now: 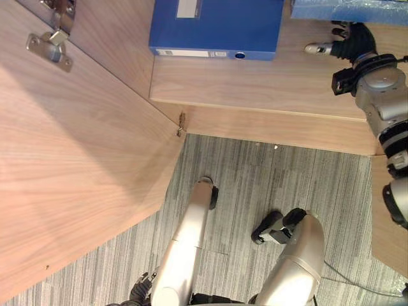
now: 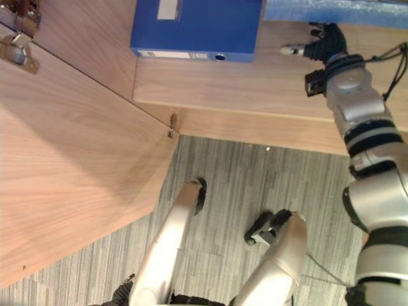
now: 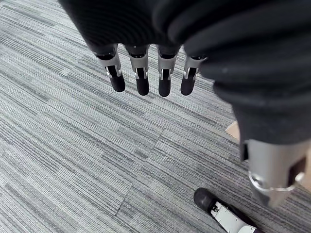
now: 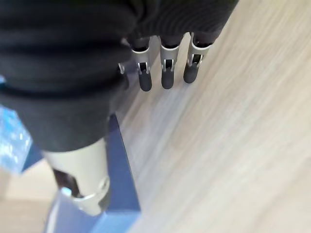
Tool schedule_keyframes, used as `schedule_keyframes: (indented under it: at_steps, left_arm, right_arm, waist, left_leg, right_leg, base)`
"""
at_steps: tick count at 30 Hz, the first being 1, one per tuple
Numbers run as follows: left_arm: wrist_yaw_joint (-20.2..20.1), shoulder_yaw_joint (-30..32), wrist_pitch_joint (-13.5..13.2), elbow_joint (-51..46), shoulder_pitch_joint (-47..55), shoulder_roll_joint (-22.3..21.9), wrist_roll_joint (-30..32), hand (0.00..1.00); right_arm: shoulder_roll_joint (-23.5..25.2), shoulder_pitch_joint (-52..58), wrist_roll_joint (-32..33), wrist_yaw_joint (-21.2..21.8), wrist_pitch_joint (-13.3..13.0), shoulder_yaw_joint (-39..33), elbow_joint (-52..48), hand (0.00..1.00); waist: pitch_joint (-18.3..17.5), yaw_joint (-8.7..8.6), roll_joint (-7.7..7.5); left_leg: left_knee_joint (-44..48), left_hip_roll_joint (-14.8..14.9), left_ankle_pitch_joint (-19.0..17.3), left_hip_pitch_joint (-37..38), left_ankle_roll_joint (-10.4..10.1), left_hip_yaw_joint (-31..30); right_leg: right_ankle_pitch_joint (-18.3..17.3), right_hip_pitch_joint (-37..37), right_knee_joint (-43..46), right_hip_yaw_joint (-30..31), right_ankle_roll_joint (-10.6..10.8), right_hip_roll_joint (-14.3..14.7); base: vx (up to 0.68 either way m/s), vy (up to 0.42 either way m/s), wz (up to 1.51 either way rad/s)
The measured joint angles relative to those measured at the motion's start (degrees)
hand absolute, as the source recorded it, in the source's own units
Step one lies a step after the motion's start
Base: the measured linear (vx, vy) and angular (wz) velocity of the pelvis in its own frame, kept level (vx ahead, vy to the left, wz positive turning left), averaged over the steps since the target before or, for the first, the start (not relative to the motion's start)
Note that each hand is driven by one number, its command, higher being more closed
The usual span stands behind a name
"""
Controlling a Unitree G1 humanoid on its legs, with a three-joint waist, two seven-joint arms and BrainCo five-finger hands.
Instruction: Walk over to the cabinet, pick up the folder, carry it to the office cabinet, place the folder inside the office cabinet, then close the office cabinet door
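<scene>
Fingers [image 4: 167, 73] of right hand [image 1: 352, 39] straight, empty, beside folder [image 1: 217, 25] on cabinet shelf [image 1: 268, 83].
Idle left hand [image 3: 160, 24], fingers relaxed, above carpet [image 3: 73, 145].

Folder: blue rectangular box folder [image 1: 217, 25] lies on the light wooden cabinet shelf [image 1: 268, 83], at its left end.
Door: light wooden cabinet door [image 1: 76, 166] stands left of the folder, metal hinge [image 1: 50, 46] on it.
Right hand: right hand [image 1: 347, 41] is over the shelf, right of the folder and apart from it.
Bundle: blue plastic-wrapped bundle [image 1: 357, 9] lies behind the right hand.
Floor: grey striped carpet [image 1: 255, 178] lies before the shelf, the left hand [image 3: 142, 80] above it.
</scene>
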Motion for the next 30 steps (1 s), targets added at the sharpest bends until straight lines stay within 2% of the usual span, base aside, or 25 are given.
schedule_keyframes:
  at_steps: [1,5,9,15,20,23,24,26,28,30]
  left_arm:
    - [-0.58,0.0,0.0,-0.39,0.21,0.28,0.28,0.0]
    - [-1.9,0.0,-0.09,-1.04,0.36,0.5,0.87,0.0]
    - [-2.22,0.31,-0.75,-1.01,0.35,0.75,1.59,0.0]
    - [-2.35,1.81,-1.24,-0.25,0.34,0.69,1.63,0.0]
    - [-3.25,2.58,-1.34,0.63,0.27,0.97,1.61,0.0]
    - [-3.39,2.58,-1.24,1.56,0.18,1.42,1.61,0.0]
    - [-3.54,2.6,-1.15,1.97,0.1,1.83,1.61,0.0]
    - [-3.6,2.48,-1.12,2.66,0.06,2.14,1.62,0.0]
    - [-3.65,1.94,-1.04,3.32,-0.18,2.84,1.61,0.0]
    - [-3.66,0.87,-0.98,3.61,-0.83,3.57,1.58,0.0]
  right_arm:
    - [-1.49,0.23,-2.63,1.92,0.21,1.15,-2.28,0.0]
    - [-4.05,2.84,-9.67,5.28,-0.77,2.15,-8.62,0.0]
    - [-4.7,8.09,-12.78,7.19,-2.08,1.84,-14.34,0.0]
    - [-3.31,17.48,-15.04,7.92,-4.16,-1.35,-18.22,0.0]
    - [-0.62,21.41,-19.26,9.8,-4.26,-3.02,-18.07,0.0]
    - [3.23,24.22,-23.35,10.37,-4.25,-2.87,-17.73,0.0]
    - [5.31,25.9,-25.38,10.66,-4.22,-2.79,-16.79,0.0]
    - [8.89,28.1,-27.99,11.73,-4.03,-2.73,-14.38,0.0]
    - [15.84,31.78,-30.73,14.12,-3.29,-1.55,-8.28,0.0]
    - [21.91,36.68,-33.29,15.92,-1.15,-0.41,-0.47,0.0]
  waist:
    - [0.17,-0.1,-0.29]
    - [0.5,-0.31,-0.98]
    - [0.73,-0.43,-1.95]
    - [0.22,-0.36,-3.2]
    - [-0.26,-0.4,-4.46]
    - [-0.7,-0.44,-5.27]
    - [-1.08,-0.44,-6.09]
    - [-1.44,-0.45,-6.53]
    - [-1.77,-0.14,-6.99]
    - [-1.82,0.3,-7.06]
  left_leg:
    - [-0.21,0.08,0.0,0.04,-0.01,0.0]
    - [-0.63,1.28,0.01,0.49,-0.01,0.44]
    - [-2.16,2.17,0.01,2.74,-0.02,0.89]
    - [-5.79,3.87,0.49,6.34,-0.25,1.01]
    - [-8.73,4.42,0.86,9.67,-0.06,1.56]
    - [-12.08,5.78,1.39,12.8,0.06,1.73]
    - [-14.31,5.93,1.92,15.01,0.21,2.17]
    - [-18.12,6.31,2.88,19.11,0.38,2.54]
    - [-26.6,7.61,5.58,26.53,0.54,3.4]
    - [-33.39,8.13,8.24,31.6,0.53,3.64]
  right_leg:
    - [0.02,0.0,-0.23,-0.07,-0.02,0.11]
    - [0.29,0.37,-1.18,-0.17,-0.44,0.97]
    - [0.68,1.99,-2.71,-0.18,-0.66,1.79]
    - [2.18,5.54,-7.16,-1.61,-0.95,3.66]
    - [3.21,8.34,-10.33,-1.87,-0.65,4.38]
    - [5.19,11.79,-15.06,-3.33,-1.23,5.98]
    - [5.98,13.6,-17.17,-3.44,-1.11,6.22]
    - [7.61,17.6,-21.42,-4.29,-1.03,6.99]
    - [11.67,24.64,-30.89,-5.76,-0.97,9.58]
    - [14.63,29.45,-37.97,-6.93,-1.06,11.29]
  base:
    - [0.1,-0.026,-0.02]
    - [0.12,-0.027,-0.1]
    - [0.11,-0.029,-0.11]
    - [0.08,-0.016,-0.1]
    - [0.08,0.0,-0.08]
    - [0.08,0.028,-0.2]
    - [0.1,0.019,-0.13]
    - [0.11,0.018,-0.16]
    - [0.12,0.007,-0.29]
    - [0.1,-0.006,-0.17]
